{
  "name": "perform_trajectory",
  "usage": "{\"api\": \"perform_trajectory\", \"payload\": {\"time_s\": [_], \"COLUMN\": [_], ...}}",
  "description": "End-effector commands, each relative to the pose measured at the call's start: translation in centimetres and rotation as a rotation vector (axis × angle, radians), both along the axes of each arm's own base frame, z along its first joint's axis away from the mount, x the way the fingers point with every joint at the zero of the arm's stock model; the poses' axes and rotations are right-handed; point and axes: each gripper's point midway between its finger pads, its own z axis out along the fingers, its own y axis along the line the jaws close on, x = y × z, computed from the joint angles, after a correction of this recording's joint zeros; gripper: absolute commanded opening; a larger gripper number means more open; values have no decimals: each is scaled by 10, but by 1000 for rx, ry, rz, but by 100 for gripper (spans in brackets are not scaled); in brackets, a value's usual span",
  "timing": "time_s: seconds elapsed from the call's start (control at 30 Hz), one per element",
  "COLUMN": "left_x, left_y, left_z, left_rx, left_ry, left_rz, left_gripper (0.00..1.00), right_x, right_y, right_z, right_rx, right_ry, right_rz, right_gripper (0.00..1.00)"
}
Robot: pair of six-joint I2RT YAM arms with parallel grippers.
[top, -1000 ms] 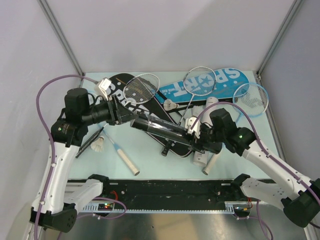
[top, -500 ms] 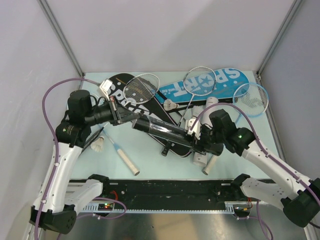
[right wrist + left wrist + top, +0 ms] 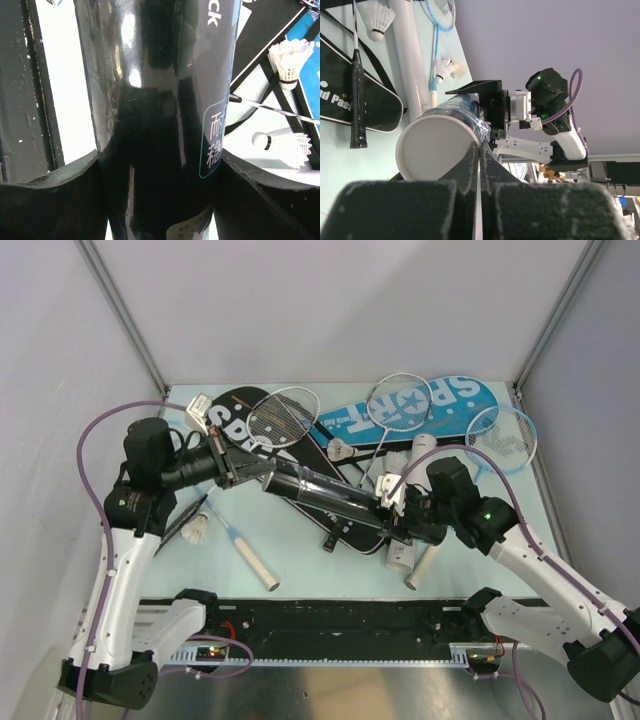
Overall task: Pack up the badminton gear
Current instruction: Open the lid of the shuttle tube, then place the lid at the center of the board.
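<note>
Black tube point(image 3: 322, 493) in right end effector point(image 3: 386, 516) | left end effector point(image 3: 262, 472) closed | cover point(image 3: 445, 406): "SPORT"

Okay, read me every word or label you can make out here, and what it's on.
"SPORT": big white letters on the blue cover.
"SP": on the black cover; the rest is covered.
"Pass": also on the black cover, in the left wrist view; cut off at the edge.
"ck": end of a word on the black tube.
Boxed Chinese characters and small print on the tube: too cut off or small to read.
</note>
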Motion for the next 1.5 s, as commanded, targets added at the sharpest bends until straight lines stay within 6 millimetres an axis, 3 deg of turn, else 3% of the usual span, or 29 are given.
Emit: {"api": "perform_trajectory", "payload": {"time_s": [0.0, 0.27, 0.4, 0.6, 0.9, 1.1, 1.3, 1.47], "left_x": [-1, 9, 19, 48, 82, 96, 108, 107], "left_y": [13, 21, 28, 57, 94, 85, 64, 62], "left_z": [38, 46, 35, -30, -149, -215, -257, -293], "left_rx": [-47, -31, 35, 214, 504, 686, 771, 819], "left_ry": [-86, -123, -183, -160, 71, 207, 258, 352], "left_rz": [47, 80, 116, 302, 510, 504, 490, 498], "left_gripper": [0, 0, 0, 0, 0, 0, 0, 2], "right_x": [5, 7, 17, 29, 50, 51, 53, 47], "right_y": [1, -6, -6, -9, -11, -12, -26, -28], "right_z": [17, 18, 27, 50, 94, 117, 142, 151], "right_rx": [56, 41, 64, 148, 388, 494, 598, 636], "right_ry": [-51, -72, -99, -127, -65, -75, -106, -100], "right_rz": [-5, -22, -79, -204, -455, -511, -607, -602], "right_gripper": [17, 16, 16, 16, 19, 20, 22, 22]}}
